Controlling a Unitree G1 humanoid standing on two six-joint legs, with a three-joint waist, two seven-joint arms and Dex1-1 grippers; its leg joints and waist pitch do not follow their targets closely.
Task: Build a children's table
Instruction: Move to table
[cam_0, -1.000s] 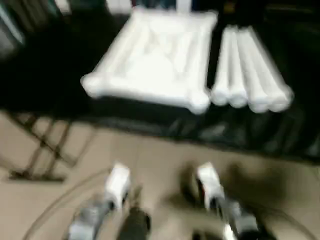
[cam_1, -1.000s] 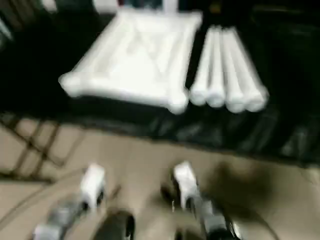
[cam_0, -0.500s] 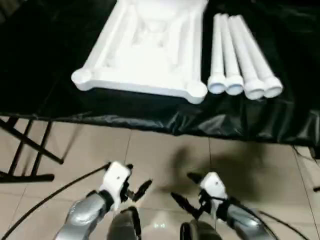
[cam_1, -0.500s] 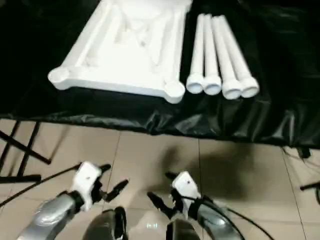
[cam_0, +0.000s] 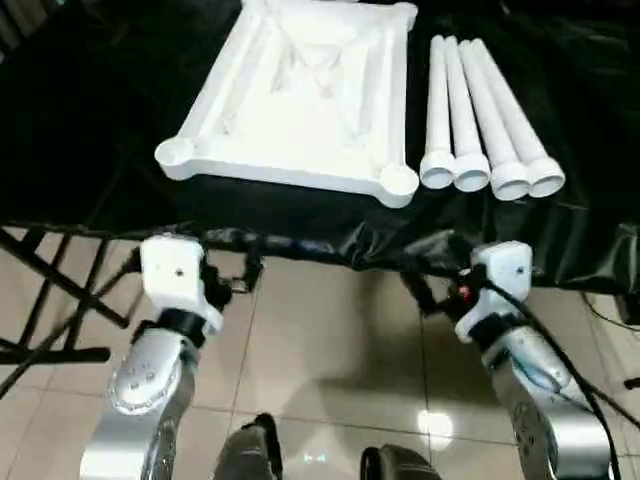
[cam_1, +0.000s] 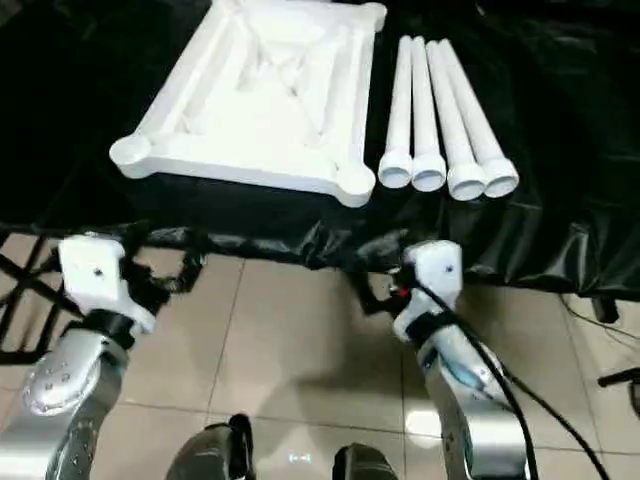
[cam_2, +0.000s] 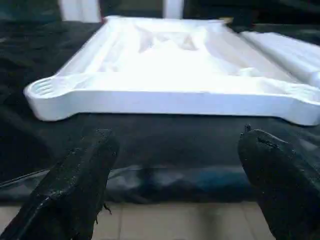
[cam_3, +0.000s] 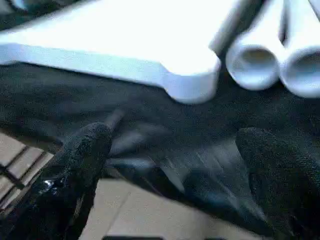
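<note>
Both my sets of fingers stand wide apart and hold nothing: my left gripper (cam_0: 238, 277) and right gripper (cam_0: 428, 290) hang off the table's near edge, over the floor. The tabletop (cam_0: 300, 95) lies ribbed side up on the black-covered table (cam_0: 90, 130), its near corner sockets by that edge. The four legs (cam_0: 480, 110) lie side by side just beside it, toward the table's right edge, open ends facing me. I'd take the leg nearest the tabletop with my right fingers, gripping mid-tube so it won't tip, and steady the tabletop with my left before seating it in a socket.
</note>
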